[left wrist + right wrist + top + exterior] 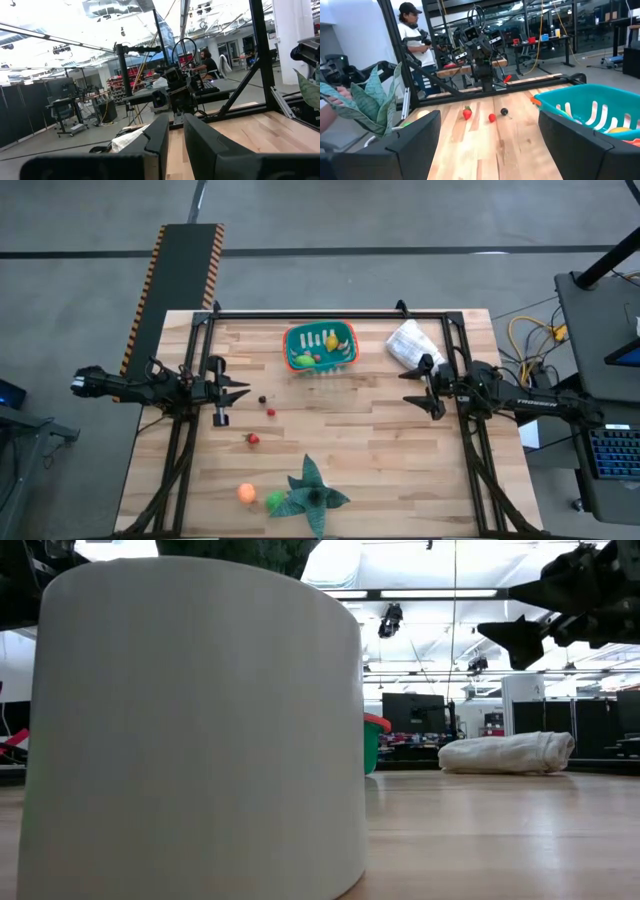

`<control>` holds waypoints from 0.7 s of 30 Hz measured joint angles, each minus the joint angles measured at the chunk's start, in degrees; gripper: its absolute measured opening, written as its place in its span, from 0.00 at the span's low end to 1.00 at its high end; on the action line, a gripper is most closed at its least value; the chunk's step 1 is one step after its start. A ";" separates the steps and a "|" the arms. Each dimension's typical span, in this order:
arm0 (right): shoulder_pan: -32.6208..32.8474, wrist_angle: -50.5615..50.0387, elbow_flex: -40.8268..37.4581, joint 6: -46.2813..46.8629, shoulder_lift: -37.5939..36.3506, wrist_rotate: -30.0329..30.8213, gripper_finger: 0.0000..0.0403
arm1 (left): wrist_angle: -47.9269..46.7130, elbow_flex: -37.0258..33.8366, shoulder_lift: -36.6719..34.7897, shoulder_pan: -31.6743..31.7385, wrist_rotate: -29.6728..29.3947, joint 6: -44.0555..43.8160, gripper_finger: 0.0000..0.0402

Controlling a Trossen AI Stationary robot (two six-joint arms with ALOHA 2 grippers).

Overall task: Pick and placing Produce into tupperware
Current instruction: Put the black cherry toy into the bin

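Both grippers are hovering above a pale wooden table (pixel 380 450), each at its own side edge and pointing inward at the other. On the left side, the left gripper (pixel 243 392) is keeping its fingers pressed nearly together with nothing between them; in its wrist view the two dark fingers (pixel 160 137) are standing close side by side. On the right side, the right gripper (pixel 408 388) is holding its fingers spread wide and empty, and its wrist view is looking between them across the boards.

Nearest the front edge of the table, an orange piece of produce (pixel 246 493) is lying beside a green piece (pixel 274 500), which is touching a large dark green star-shaped leafy thing (pixel 315 492). Farther in, a red strawberry-like piece (pixel 253 439) is sitting alone, then a smaller red piece (pixel 271 412) and a small dark piece (pixel 263 399), all on the bare wood toward the left gripper. Toward the far edge, the teal tupperware (pixel 320 347) with its orange-red rim is already holding a yellow piece (pixel 332 342) and a green piece inside. A wrinkled white cloth (pixel 410 343) is lying well to the right of it, near the right arm.

A black frame is running around the table's far and side edges. Beyond the table, a person (pixel 415 35) in a dark cap and white shirt is standing in a workshop filled with desks, stands and cables. In the low view a large white cylinder (pixel 195 725) is blocking most of the scene.
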 joint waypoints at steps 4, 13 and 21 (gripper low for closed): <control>-0.01 -0.12 0.01 -0.70 0.02 0.01 0.81 | 0.15 0.00 0.00 0.01 -0.18 0.00 0.11; -0.01 -0.14 0.01 0.14 0.02 0.15 0.81 | -0.09 0.00 0.93 0.00 -1.88 -1.39 0.33; -0.01 -0.14 0.03 0.63 0.02 4.57 0.81 | -0.15 0.00 1.95 0.02 -3.52 -7.58 0.56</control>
